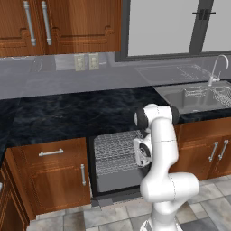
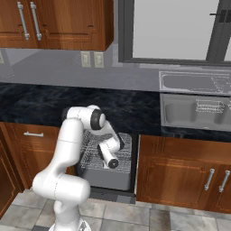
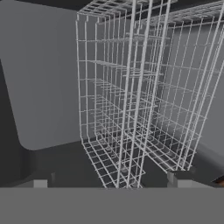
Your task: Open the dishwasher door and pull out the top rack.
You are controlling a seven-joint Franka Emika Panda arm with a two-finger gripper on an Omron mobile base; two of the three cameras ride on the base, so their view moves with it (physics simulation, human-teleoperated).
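Note:
The dishwasher stands open below the counter. Inside it, the top rack (image 1: 113,151), a wide basket of thin silver wire (image 2: 92,151), is not pulled out. My gripper (image 2: 112,163) is at the rack's front edge, by its right end in the left base view (image 1: 140,154). In the hand view the rack's mesh (image 3: 131,87) rises right in front of me. My gripper (image 3: 109,181) is open, its fingertips (image 3: 179,178) wide apart with the rack's front wires between them.
Reddish-brown cabinets flank the dishwasher: a drawer and door on the left (image 1: 54,173), doors on the right (image 2: 180,176). Above runs the dark marble counter (image 1: 67,115), with a steel sink (image 1: 194,97) holding a small wire drainer (image 2: 210,106). Tiled floor (image 1: 108,216) lies in front.

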